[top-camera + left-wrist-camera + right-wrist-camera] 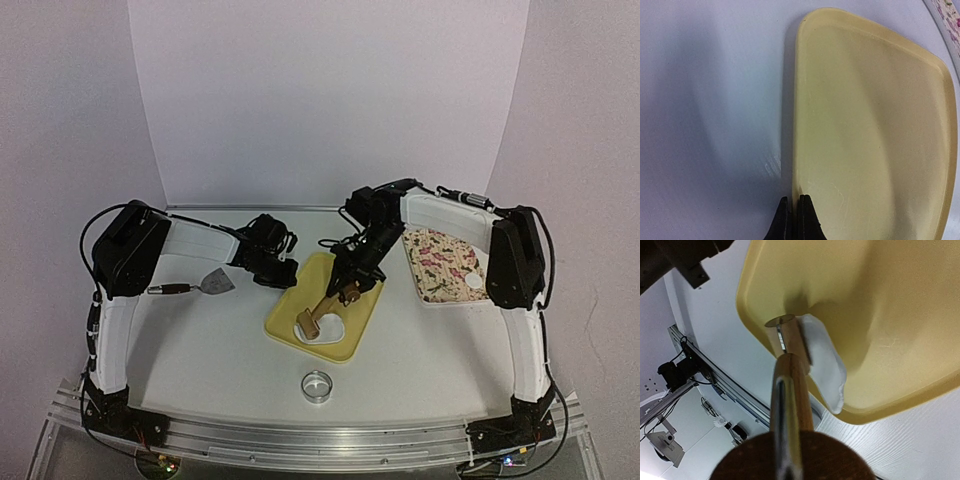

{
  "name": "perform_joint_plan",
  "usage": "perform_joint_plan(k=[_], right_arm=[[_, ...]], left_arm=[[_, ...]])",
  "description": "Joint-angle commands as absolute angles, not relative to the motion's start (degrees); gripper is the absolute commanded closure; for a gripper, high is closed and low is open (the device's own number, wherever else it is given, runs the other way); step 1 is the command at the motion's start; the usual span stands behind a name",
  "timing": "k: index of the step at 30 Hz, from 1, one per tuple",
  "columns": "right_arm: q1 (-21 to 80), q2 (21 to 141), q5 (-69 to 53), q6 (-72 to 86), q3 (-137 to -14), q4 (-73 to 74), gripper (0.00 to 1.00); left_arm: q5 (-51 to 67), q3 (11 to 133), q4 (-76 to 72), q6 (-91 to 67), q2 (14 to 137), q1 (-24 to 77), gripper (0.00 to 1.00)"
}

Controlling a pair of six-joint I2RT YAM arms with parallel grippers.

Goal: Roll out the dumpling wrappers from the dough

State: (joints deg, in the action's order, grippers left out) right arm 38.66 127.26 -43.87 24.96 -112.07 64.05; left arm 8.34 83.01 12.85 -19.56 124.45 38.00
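A yellow board (345, 335) lies mid-table with a flattened white dough (331, 326) at its near end. A wooden rolling pin (318, 316) rests on that dough, and my right gripper (350, 283) is shut on its handle. In the right wrist view the rolling pin (790, 385) fills the foreground and hides my fingers, with the dough (824, 360) beside its roller near the board's rim (880, 412). One round white dumpling wrapper (472, 284) lies on the floral plate (435, 262). My left gripper (795, 216) is shut, its tips at the board's left edge (796, 150).
A shiny ring cutter (318, 386) stands on the table near the front edge. A metal scraper (205, 284) lies at the left, under the left arm. The floral plate sits right of the board, below the right arm.
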Motion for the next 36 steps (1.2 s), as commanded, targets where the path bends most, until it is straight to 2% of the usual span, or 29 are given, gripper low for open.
perform_joint_plan(k=[1, 11, 36], right_arm=[[38.76, 127.58, -40.29, 26.35, -110.43, 63.83, 1.00], [38.03, 128.34, -18.72, 22.94, -104.19, 73.26, 1.00], [27.50, 125.98, -18.81, 18.75, -92.46, 68.59, 1.00]], left_arm=[[6.06, 79.17, 19.95, -20.60, 127.25, 38.32, 1.00], [5.30, 76.78, 19.35, -21.24, 126.83, 38.13, 1.00], [3.94, 73.04, 18.85, -20.74, 125.86, 35.43, 1.00]])
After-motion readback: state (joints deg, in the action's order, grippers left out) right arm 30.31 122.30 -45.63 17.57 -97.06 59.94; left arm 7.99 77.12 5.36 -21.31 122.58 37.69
